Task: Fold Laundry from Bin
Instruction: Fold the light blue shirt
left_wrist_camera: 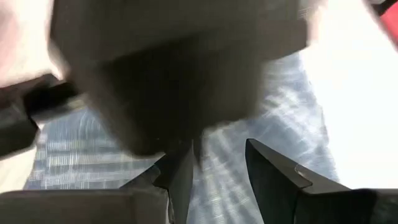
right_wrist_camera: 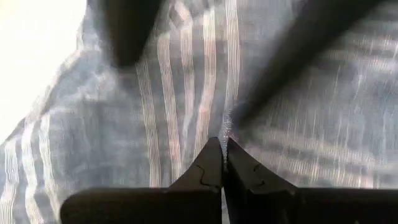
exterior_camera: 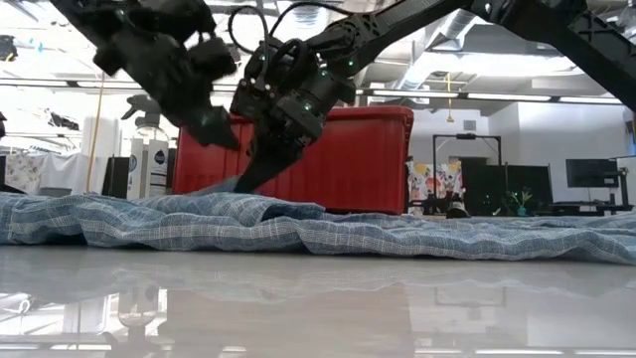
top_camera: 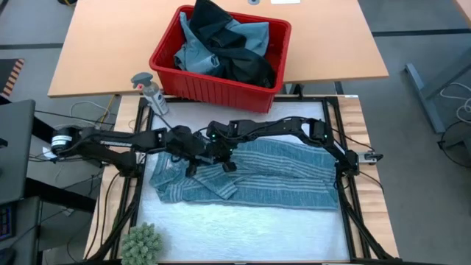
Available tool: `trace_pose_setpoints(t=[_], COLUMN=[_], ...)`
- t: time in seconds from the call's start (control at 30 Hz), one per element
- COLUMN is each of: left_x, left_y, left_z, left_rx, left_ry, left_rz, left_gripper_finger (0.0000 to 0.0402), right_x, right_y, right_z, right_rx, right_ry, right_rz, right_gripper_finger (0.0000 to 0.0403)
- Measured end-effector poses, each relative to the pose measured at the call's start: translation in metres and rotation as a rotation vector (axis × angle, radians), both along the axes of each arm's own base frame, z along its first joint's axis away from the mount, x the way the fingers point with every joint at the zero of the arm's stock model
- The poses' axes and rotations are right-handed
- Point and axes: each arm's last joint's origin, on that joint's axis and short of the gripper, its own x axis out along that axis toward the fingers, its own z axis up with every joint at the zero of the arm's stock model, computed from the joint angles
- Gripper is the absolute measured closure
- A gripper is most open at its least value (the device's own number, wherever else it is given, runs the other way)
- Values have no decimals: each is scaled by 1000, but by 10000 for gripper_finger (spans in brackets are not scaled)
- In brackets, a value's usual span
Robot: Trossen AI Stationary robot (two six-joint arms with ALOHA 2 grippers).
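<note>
1. One striped garment (top_camera: 250, 175) lay spread on the desk (top_camera: 243, 221), still unfolded.
2. My right hand (right_wrist_camera: 222, 163) was pressed together, pinching its cloth.
3. My left hand (left_wrist_camera: 217, 171), beside it, was spread.
4. More laundry (top_camera: 221, 44) waited in the bin (top_camera: 210, 87).

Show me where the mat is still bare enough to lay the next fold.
Free: the white mat between the striped garment and the near table edge, right of the green plant. A thinner strip lies between garment and red bin. Crowded: the garment's left half, where left pincer and right pincer meet.
</note>
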Motion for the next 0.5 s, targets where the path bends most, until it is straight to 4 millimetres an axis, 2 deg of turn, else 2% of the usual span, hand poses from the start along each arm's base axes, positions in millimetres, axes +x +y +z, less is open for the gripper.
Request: trace_pose_setpoints(t=[0.17, 0.27, 0.5], left_x=[-18, -25, -24], left_y=[-6, -10, -12], left_z=[13, 14, 8], left_rx=[23, 104, 212], left_ry=[9, 44, 80], left_rz=[15, 38, -15], left_gripper_finger=[266, 266, 266], right_x=[1, 0, 6], right_y=[-8, -14, -18], right_z=[1, 6, 33], right_rx=[7, 33, 20], right_ry=[-24, -34, -108], right_rz=[-28, -40, -31], right_gripper_finger=[378, 378, 378])
